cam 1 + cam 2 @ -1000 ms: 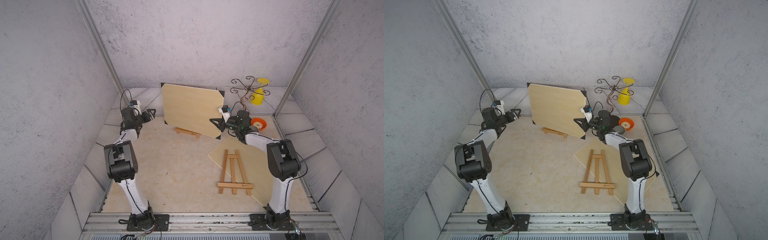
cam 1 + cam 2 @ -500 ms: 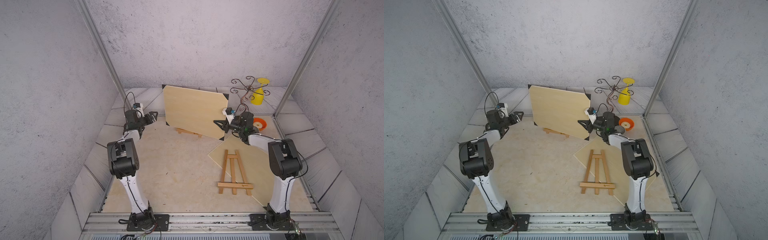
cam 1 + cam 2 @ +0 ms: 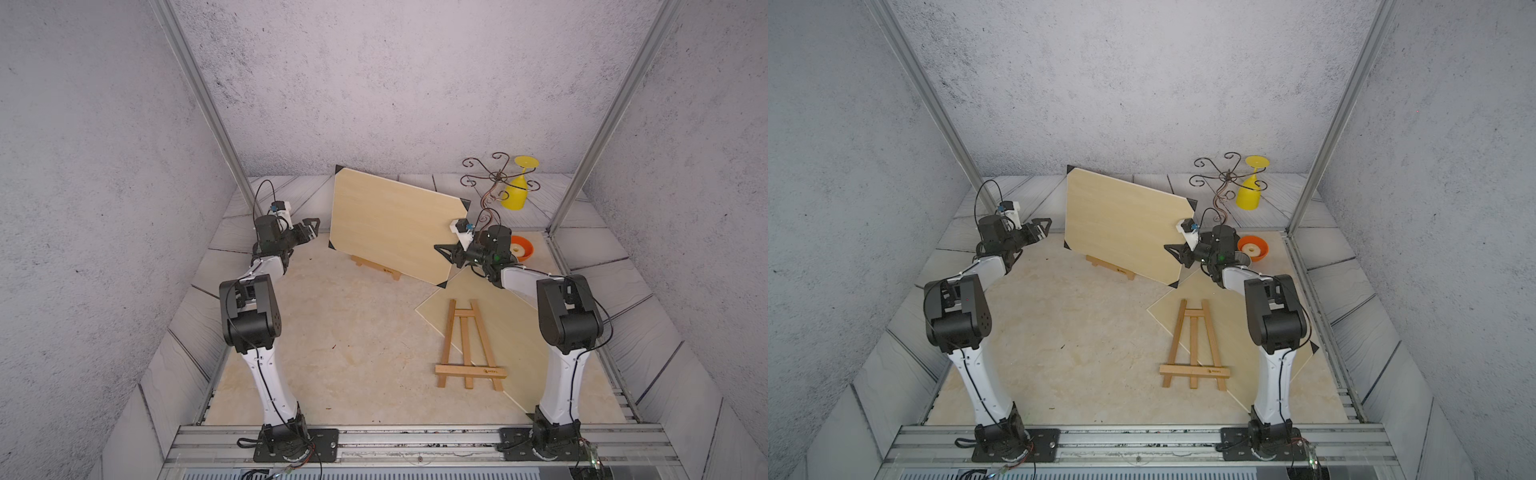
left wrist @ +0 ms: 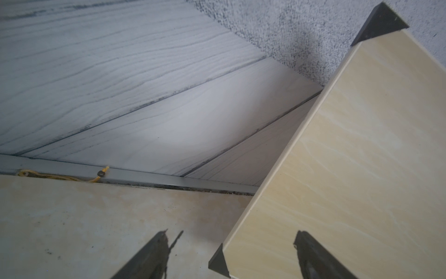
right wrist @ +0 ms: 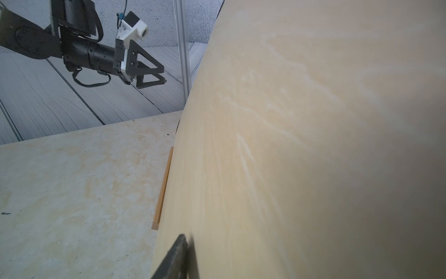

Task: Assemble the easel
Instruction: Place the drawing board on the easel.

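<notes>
A beige board (image 3: 390, 224) with black corners leans tilted on a small wooden easel (image 3: 376, 266) at the back, its right side lower. My left gripper (image 3: 313, 228) is open just left of the board. In the left wrist view the board's lower corner (image 4: 218, 262) lies between its fingers (image 4: 156, 253), untouched. My right gripper (image 3: 444, 251) straddles the board's right edge. One of its fingers (image 5: 176, 253) shows just off the board's face (image 5: 301, 120); the other is hidden behind. A second easel (image 3: 465, 345) lies flat on a second beige panel (image 3: 511, 332).
A curly metal stand (image 3: 494, 178) with a yellow glass (image 3: 517, 191) hanging from it stands at the back right. An orange bowl (image 3: 523, 249) sits right behind my right wrist. Metal frame posts (image 3: 569, 199) rise at both back corners.
The board has shifted a little to the right. My left gripper has come closer to its left edge. The right jaws have widened off the board's edge.
</notes>
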Tool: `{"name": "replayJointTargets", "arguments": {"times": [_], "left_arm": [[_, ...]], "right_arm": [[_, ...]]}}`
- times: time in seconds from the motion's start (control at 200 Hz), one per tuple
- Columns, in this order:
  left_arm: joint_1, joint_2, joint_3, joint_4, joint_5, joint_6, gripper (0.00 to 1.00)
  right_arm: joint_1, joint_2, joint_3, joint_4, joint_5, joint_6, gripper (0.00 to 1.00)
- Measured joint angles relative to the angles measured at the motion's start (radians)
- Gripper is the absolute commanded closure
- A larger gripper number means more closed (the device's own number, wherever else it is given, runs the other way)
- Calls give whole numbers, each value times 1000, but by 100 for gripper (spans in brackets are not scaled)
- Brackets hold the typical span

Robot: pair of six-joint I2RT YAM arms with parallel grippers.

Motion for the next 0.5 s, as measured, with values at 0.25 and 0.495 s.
{"name": "replayJointTargets", "arguments": {"times": [0.25, 0.495], "left_arm": [[-1, 50, 5, -1, 2, 5, 15], [-3, 53, 12, 2, 8, 6, 15]], "right_arm": [[6, 3, 16, -8, 4, -47, 64], [-5, 43, 77, -54, 1, -83, 50]]}}
